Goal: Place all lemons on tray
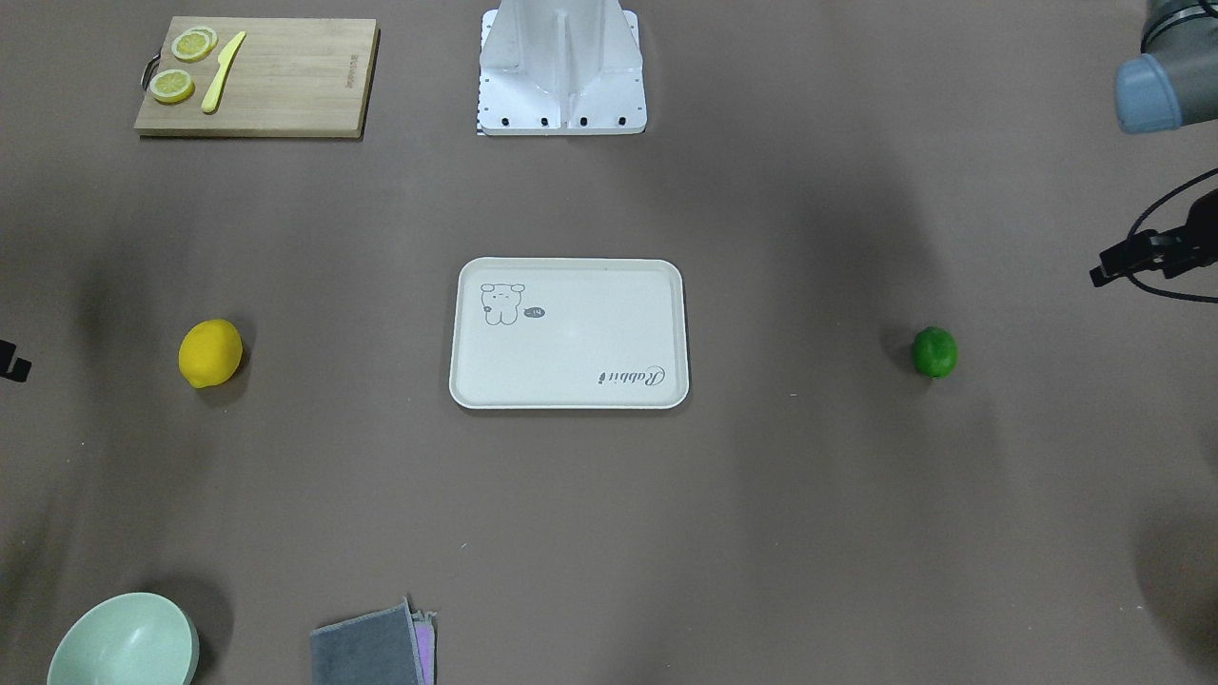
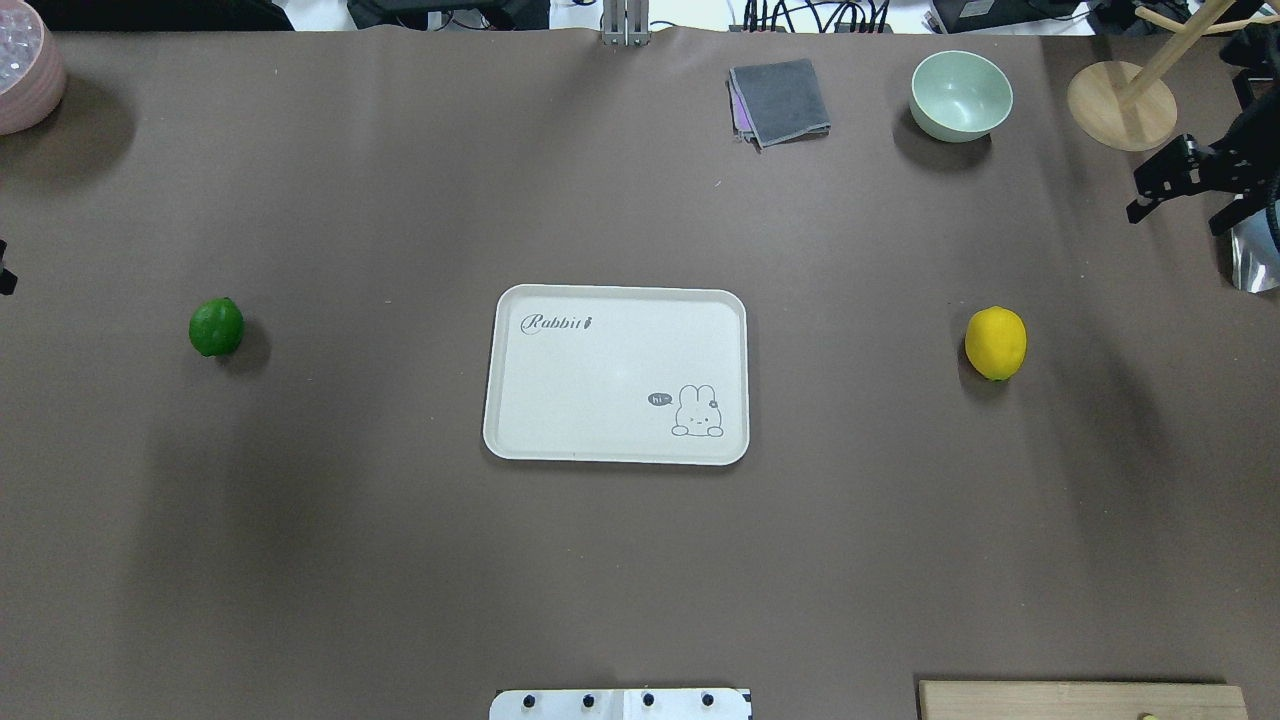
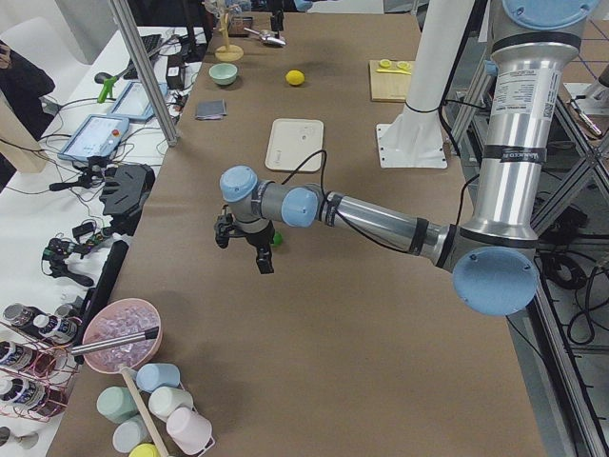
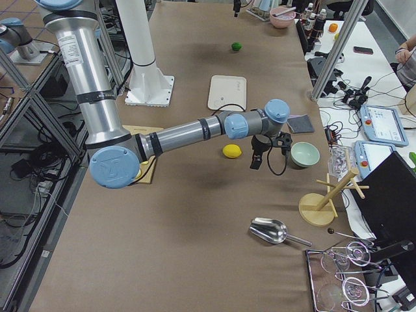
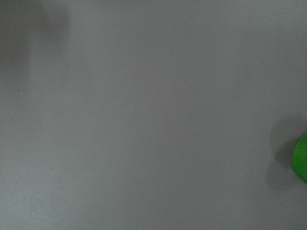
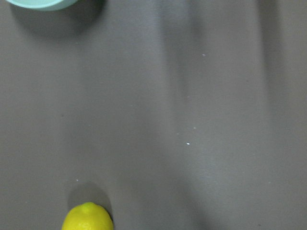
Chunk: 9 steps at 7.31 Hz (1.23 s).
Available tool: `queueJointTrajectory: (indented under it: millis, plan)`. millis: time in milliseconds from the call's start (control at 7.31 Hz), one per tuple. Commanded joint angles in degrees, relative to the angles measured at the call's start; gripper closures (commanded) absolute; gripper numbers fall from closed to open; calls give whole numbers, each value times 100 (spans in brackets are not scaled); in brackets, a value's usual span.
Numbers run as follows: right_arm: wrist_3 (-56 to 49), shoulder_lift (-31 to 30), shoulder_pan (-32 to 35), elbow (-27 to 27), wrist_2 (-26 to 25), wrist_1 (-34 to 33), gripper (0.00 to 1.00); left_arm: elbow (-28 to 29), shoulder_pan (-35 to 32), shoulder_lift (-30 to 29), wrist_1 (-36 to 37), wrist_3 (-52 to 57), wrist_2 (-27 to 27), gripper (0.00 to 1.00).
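Note:
The cream-white tray [image 2: 600, 440] lies bare at the table's middle. The yellow lemon [image 2: 995, 343] lies on the table to its right, and the green lemon [image 2: 216, 327] to its left. My right gripper [image 2: 1178, 215] hangs open and empty above the table, beyond the yellow lemon, which shows at the bottom of the right wrist view [image 6: 88, 218]. My left gripper [image 1: 1147, 257] hovers open and empty near the green lemon [image 1: 934, 352], which sits at the right edge of the left wrist view [image 5: 301, 165].
A wooden cutting board [image 1: 285, 86] with lemon slices and a yellow knife lies near the robot base [image 1: 561, 95]. A mint bowl [image 2: 960, 95], a grey cloth [image 2: 780, 100], a wooden stand [image 2: 1120, 105] and a pink bowl [image 2: 20, 65] line the far edge.

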Motion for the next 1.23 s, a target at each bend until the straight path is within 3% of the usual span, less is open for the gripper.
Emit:
queueJointTrajectory:
  millis: [0,274,547,821,1094]
  plan:
    - [105,525,-438,-340,8,10,2,-352,687,-111,-249,-830,-7,2]
    - [87,851,-728,-692,25,19,3,-283,1099,-277,-374,-1135,2,2]
    - [35,853,-1001,-702,52,19,3,521,1322,-866,-661,-1454,89,3]
    - [-193,792,-1177,-763,52,1,4,1157,1392,-885,-1680,-1454,300,3]
    - [-300,747,-1256,-868,87,1,4,1290,1488,-911,-1736,-1454,344,6]
